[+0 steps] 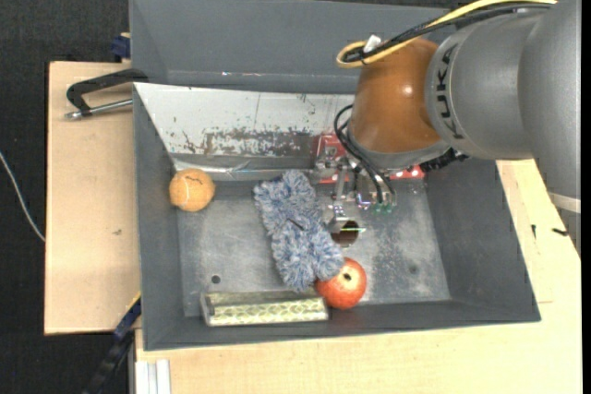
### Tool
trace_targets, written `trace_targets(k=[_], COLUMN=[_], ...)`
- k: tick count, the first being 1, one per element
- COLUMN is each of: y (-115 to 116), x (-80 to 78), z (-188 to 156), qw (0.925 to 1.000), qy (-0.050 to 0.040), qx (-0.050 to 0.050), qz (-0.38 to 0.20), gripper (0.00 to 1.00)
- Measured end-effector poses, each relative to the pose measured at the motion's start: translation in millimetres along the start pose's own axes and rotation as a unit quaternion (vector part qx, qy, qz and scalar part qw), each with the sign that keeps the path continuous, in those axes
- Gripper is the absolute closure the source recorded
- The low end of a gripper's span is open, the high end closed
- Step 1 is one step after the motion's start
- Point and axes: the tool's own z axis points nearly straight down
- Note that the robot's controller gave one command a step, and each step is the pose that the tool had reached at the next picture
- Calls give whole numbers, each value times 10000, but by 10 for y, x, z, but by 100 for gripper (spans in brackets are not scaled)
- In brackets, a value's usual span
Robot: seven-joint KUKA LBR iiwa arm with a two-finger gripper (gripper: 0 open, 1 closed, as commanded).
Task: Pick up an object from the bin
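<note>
Your arm's end effector (347, 219) hangs low over the middle of the grey bin (480, 235), just beside the right edge of a blue-grey shaggy duster (294, 235). You cannot tell whether it is wide or narrow. A red apple (343, 285) lies near it toward the front wall, touching the duster's lower end. An orange ball (191, 190) sits well apart at left, and a pale flat bar (266, 307) lies along the front wall.
</note>
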Motion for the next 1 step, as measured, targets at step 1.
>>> trace_targets(k=[1], y=[185], x=[128], z=[226], qw=[9921], qy=[45], qx=[8], qz=[1253], gripper=[0])
